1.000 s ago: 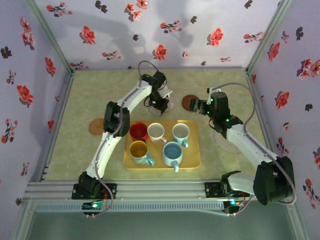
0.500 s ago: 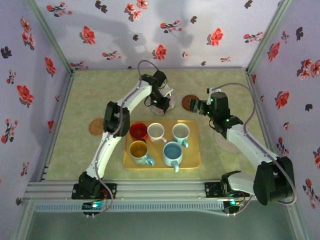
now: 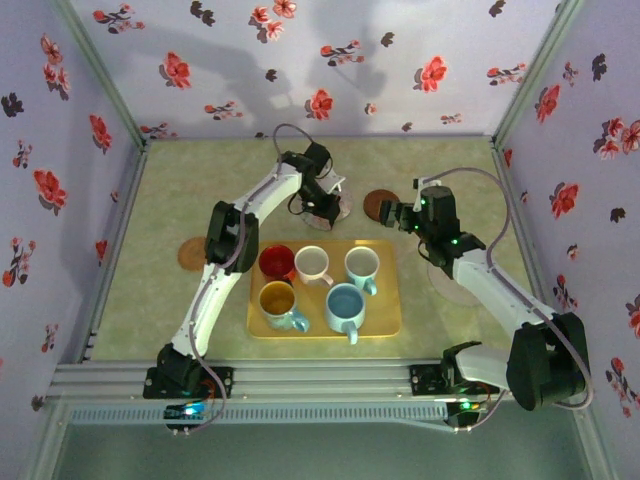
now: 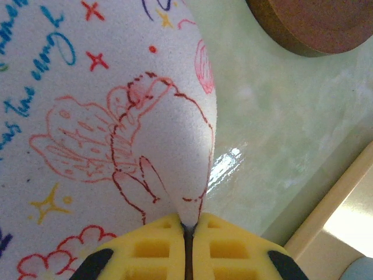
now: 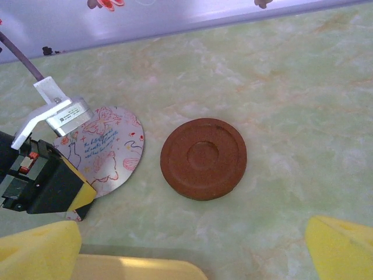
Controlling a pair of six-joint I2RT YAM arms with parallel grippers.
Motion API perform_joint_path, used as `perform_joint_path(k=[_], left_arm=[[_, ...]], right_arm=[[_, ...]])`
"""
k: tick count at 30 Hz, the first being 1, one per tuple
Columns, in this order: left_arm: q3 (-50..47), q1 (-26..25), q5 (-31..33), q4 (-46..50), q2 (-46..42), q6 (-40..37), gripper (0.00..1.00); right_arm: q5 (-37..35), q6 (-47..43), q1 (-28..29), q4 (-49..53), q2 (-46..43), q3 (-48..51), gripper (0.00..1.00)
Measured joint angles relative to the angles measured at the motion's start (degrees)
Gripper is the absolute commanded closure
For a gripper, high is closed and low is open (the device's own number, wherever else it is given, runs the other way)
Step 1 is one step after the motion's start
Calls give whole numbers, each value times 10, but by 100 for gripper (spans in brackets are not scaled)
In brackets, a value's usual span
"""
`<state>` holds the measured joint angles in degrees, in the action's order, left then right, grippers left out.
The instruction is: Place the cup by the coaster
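Upper middle of the overhead view, left gripper (image 4: 187,232) pinching the edge of a white round doodle-printed disc (image 4: 105,116), brown round wooden coaster (image 5: 203,158) just beside it, right gripper (image 5: 189,251) spread wide near that coaster, five ceramic cups (image 3: 313,264) on a yellow rectangular tray (image 3: 385,322) at centre.

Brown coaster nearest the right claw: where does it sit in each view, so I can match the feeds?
Top external: the brown coaster lies mid-table, beyond the yellow tray.
Left wrist: the coaster is in the top right corner, cut by the frame.
Right wrist: the coaster lies near the centre.
Shared landmark: the printed disc beside it, pinched by the left claw.
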<state>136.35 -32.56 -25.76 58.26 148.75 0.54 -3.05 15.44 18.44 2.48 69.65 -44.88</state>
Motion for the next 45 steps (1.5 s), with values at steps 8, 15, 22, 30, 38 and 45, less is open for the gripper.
perform_joint_path(k=[8,15,22,30,38,45], left_arm=[[-4,0,-4,0,0,4,63],[-11,0,-7,7,-6,3,46],[-18,3,6,11,-25,3,31],[-23,7,38,9,-75,2,17],[-66,11,69,-23,-164,-2,1],[-160,11,73,-96,-284,-13,0]], right_arm=[[0,-5,0,1,0,0,0],[0,-5,0,2,0,0,0],[0,-4,0,7,-4,0,0],[-10,-4,0,49,-28,-15,0],[-15,-4,-11,194,2,-142,2],[-12,3,-74,324,54,-214,8]])
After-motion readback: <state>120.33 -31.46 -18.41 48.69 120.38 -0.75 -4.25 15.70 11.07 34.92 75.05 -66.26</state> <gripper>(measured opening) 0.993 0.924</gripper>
